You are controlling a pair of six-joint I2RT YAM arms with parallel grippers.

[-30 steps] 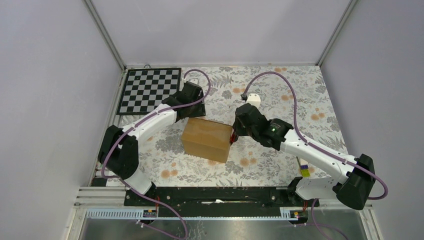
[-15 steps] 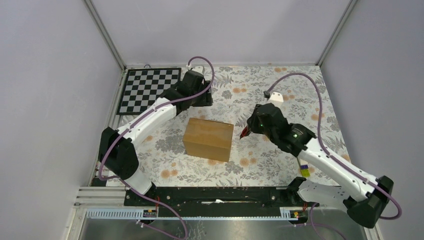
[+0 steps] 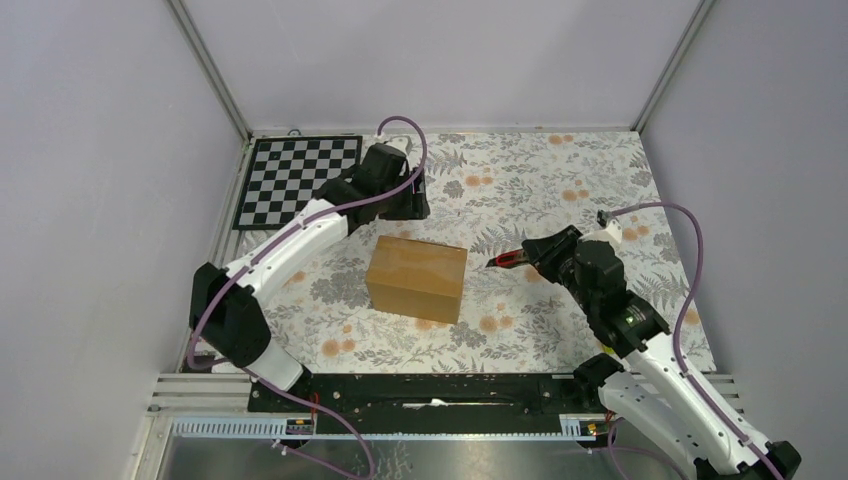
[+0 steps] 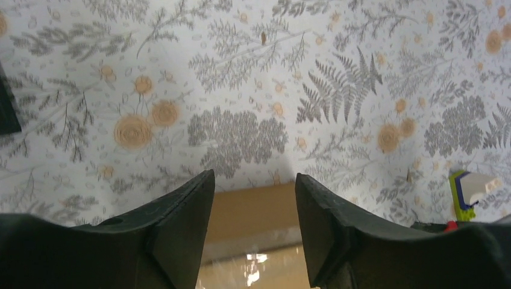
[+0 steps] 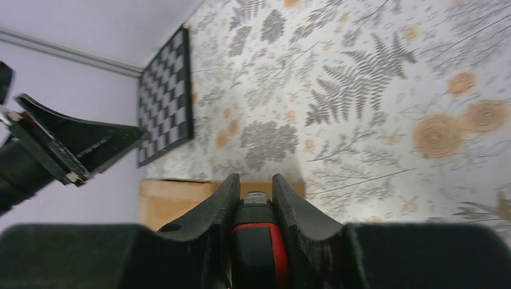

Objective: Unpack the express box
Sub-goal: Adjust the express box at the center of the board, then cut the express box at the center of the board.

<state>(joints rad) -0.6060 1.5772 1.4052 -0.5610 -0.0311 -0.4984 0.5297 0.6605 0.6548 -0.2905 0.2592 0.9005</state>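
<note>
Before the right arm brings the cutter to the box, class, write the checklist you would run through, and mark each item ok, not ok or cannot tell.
1. Cutter clamped in the right gripper: ok, both fingers press its red handle.
2. Blade extended: cannot tell, the tip is too small to read.
3. Cutter clear of the express box: ok, it is apart from the box, off its right side.
4. Box top closed and flat: ok, no flap is raised.
5. Left gripper free: ok, open and holding nothing.
6. Box braced by the left gripper: not ok, it hovers by the far edge and grips nothing.
</note>
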